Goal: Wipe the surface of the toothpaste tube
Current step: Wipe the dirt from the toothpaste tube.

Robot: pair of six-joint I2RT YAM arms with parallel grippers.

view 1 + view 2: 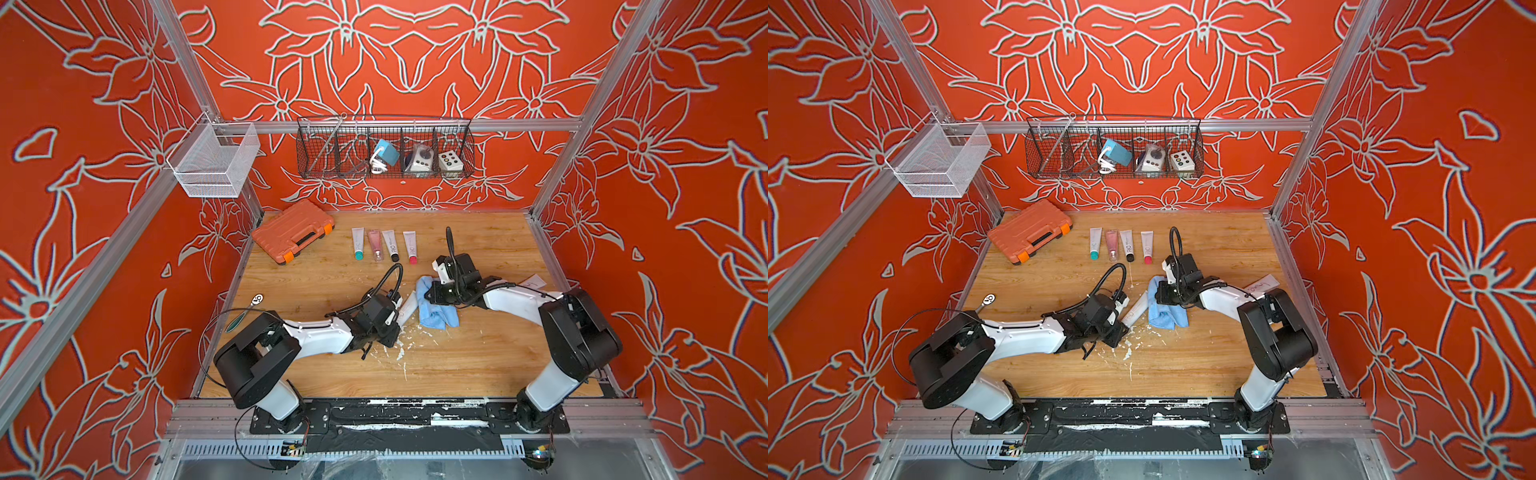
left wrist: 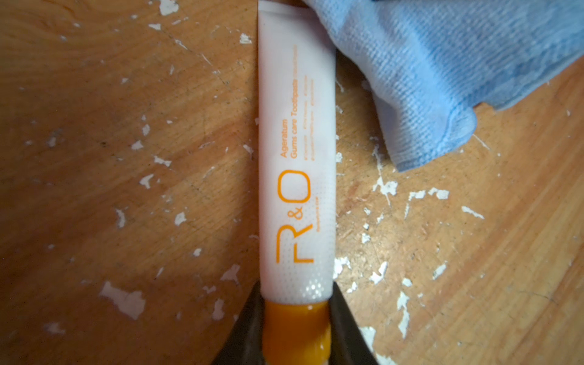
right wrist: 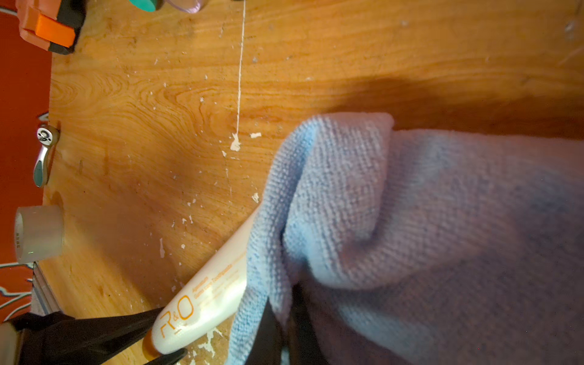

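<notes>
A white toothpaste tube (image 1: 408, 306) (image 1: 1136, 309) with orange lettering and an orange cap lies on the wooden table. My left gripper (image 2: 297, 297) is shut on the tube (image 2: 297, 158) at its cap end, with one dark finger on each side; it shows in a top view too (image 1: 395, 328). My right gripper (image 3: 284, 319) (image 1: 430, 295) is shut on a fold of a blue microfibre cloth (image 3: 410, 221) (image 1: 436, 316). The cloth (image 2: 442, 63) touches the right edge of the tube's far, crimped end and leaves most of it in view. The lettered part of the tube (image 3: 202, 303) is bare.
Several more tubes (image 1: 384, 245) lie in a row at the back, next to an orange tool case (image 1: 293, 230). A ratchet wrench (image 1: 249, 307) sits at the table's left edge and a paper slip (image 1: 534, 282) at the right. White flakes (image 1: 399, 345) dot the wood.
</notes>
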